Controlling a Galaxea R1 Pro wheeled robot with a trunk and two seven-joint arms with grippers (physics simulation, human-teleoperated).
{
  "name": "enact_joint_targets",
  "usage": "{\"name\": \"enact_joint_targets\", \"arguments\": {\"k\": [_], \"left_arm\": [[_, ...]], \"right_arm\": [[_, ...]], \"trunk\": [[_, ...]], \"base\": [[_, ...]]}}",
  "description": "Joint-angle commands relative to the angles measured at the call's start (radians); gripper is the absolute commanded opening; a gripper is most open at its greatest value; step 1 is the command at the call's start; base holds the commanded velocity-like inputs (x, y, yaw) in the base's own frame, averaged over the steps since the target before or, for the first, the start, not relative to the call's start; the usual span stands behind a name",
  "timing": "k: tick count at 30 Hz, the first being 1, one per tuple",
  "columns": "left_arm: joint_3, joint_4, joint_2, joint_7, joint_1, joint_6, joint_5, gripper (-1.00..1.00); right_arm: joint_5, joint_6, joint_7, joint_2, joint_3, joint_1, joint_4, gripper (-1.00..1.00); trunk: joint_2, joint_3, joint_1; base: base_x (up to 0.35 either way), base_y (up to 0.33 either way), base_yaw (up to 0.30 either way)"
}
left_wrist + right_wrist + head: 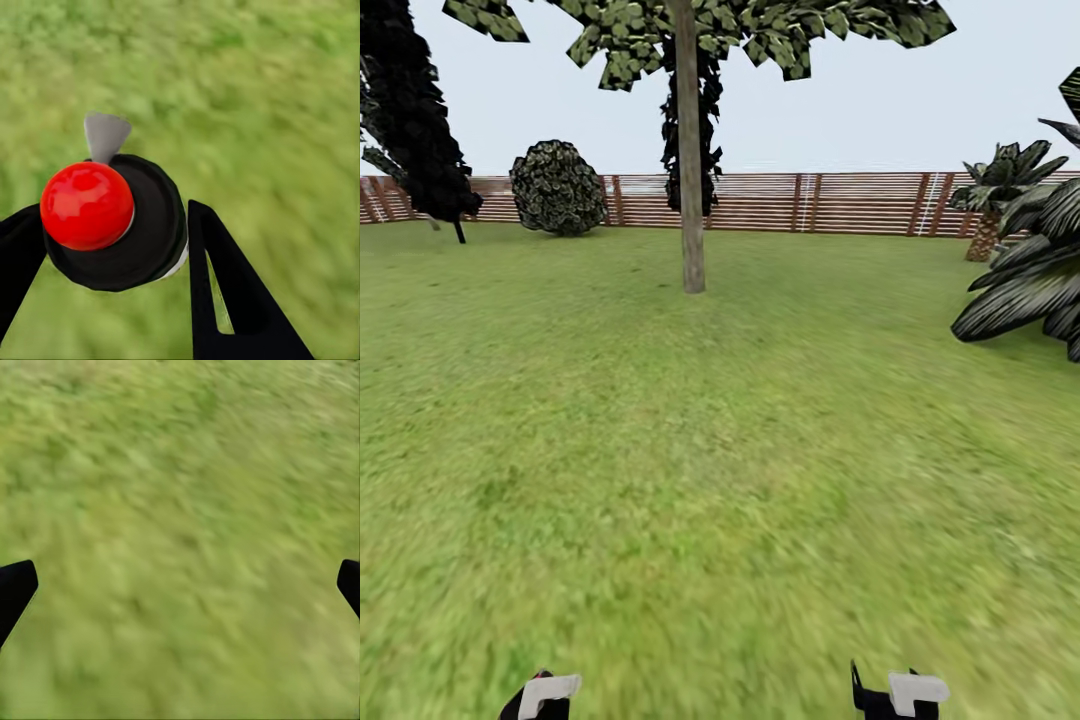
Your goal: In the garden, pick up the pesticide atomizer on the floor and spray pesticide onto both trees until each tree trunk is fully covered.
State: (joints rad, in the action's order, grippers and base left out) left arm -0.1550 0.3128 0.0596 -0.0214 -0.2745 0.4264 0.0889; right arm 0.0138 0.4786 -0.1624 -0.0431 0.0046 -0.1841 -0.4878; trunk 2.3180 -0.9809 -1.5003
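Red-capped atomizer point(112, 221) sits gripped in the left gripper point(112, 262), nozzle toward the lawn point(720, 450); right gripper point(180, 585) jaws wide.

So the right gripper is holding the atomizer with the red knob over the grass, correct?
Not quite: the left gripper holds the atomizer with the red knob over the grass, as the left wrist view shows. The right gripper is open.

My left fingers point(225, 285) clamp the pesticide atomizer point(112, 221), its black round body topped by a glossy red ball, grey nozzle tip jutting out. Ahead on the lawn point(710, 450), one tree point(690, 40) stands upright, its bare grey-brown trunk point(689, 170) before the fence.
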Motion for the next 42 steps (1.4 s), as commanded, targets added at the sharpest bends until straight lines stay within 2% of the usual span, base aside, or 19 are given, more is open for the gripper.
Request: {"name": "enact_joint_targets", "arguments": {"k": [1,20,31,36,42], "left_arm": [[0.0,0.0,0.0,0.0,0.0,0.0,0.0,-1.0],[0.0,0.0,0.0,0.0,0.0,0.0,0.0,-1.0],[-0.001,0.001,0.0,0.0,0.011,0.0,-0.001,-1.0],[-0.001,0.002,0.0,0.0,0.012,0.0,-0.001,-1.0],[-0.001,0.002,0.0,0.0,0.012,0.0,-0.001,-1.0]], "right_arm": [[0.0,0.0,0.0,0.0,0.0,0.0,0.0,1.0],[-0.002,0.002,0.0,-0.003,0.0,0.0,-0.001,1.0],[-0.001,0.0,0.0,0.0,0.001,0.0,0.002,1.0],[-0.004,0.0,0.0,0.007,0.002,0.0,0.105,1.0],[-0.004,0.0,0.003,0.039,0.003,0.0,0.197,1.0]], "trunk": [[0.0,0.0,0.0],[0.0,0.0,0.0],[0.0,0.0,0.0],[0.0,0.0,0.0],[0.0,0.0,0.0]], "base": [[0.338,0.0,0.0],[0.339,0.0,0.0],[0.339,0.0,0.115],[0.339,0.0,0.004],[0.339,0.0,0.0]]}}
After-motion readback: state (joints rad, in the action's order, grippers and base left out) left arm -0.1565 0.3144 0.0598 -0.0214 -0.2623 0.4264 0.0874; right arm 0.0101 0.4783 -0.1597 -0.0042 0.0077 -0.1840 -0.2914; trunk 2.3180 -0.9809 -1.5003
